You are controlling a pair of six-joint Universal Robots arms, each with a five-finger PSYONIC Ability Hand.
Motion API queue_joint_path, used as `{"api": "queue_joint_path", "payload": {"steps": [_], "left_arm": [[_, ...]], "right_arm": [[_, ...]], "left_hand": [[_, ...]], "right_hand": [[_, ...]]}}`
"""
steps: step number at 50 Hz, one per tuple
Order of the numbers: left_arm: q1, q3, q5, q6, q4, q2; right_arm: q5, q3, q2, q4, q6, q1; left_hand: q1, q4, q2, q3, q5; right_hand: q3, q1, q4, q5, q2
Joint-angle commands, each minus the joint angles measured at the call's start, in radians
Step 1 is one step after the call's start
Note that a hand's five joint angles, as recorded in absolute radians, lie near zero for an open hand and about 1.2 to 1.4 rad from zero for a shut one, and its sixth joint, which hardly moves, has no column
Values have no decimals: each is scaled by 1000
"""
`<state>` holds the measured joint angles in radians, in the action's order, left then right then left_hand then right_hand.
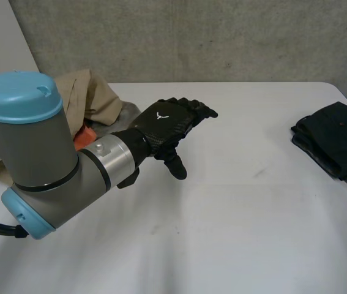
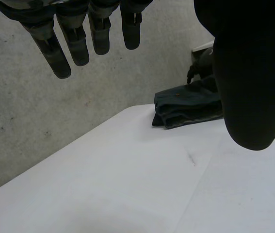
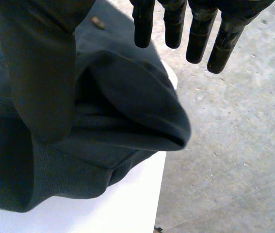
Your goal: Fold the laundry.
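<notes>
— While the left arm (image 1: 44,159) reaches across the worktop (image 1: 234,202), how is its left hand (image 1: 164,125) set?
— Hovering, fingers straight toward two o'clock, thumb hanging down, holding nothing.
— And the laundry?
— A tan heap (image 1: 93,98) at ten o'clock behind the arm; a folded dark garment (image 1: 335,144) at three o'clock. The right hand (image 3: 40,63) hangs over that garment's edge, fingers extended, gripping nothing.

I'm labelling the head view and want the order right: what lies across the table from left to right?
Tan clothes pile → left hand → folded dark garment.
</notes>
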<state>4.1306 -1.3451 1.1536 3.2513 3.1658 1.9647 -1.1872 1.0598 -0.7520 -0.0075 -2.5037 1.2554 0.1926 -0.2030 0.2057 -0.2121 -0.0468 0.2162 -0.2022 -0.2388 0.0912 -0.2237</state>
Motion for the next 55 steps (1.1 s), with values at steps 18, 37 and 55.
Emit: {"api": "queue_joint_path", "payload": {"steps": [18, 37, 55], "left_arm": [[5, -3, -2, 1, 0, 0], [16, -8, 0, 1, 0, 0], [26, -28, 0, 1, 0, -4]], "right_arm": [[147, -56, 91, -25, 14, -33], [22, -512, 289, -25, -464, 61], [-376, -690, 434, 55, -484, 85]], "left_hand": [[3, 7, -10, 16, 25], [3, 7, -10, 16, 25], [6, 4, -7, 13, 23]], "right_hand": [[-42, 28, 64, -91, 49], [1180, -1194, -1157, 1130, -1173], [1180, -1194, -1157, 1130, -1173]]}}
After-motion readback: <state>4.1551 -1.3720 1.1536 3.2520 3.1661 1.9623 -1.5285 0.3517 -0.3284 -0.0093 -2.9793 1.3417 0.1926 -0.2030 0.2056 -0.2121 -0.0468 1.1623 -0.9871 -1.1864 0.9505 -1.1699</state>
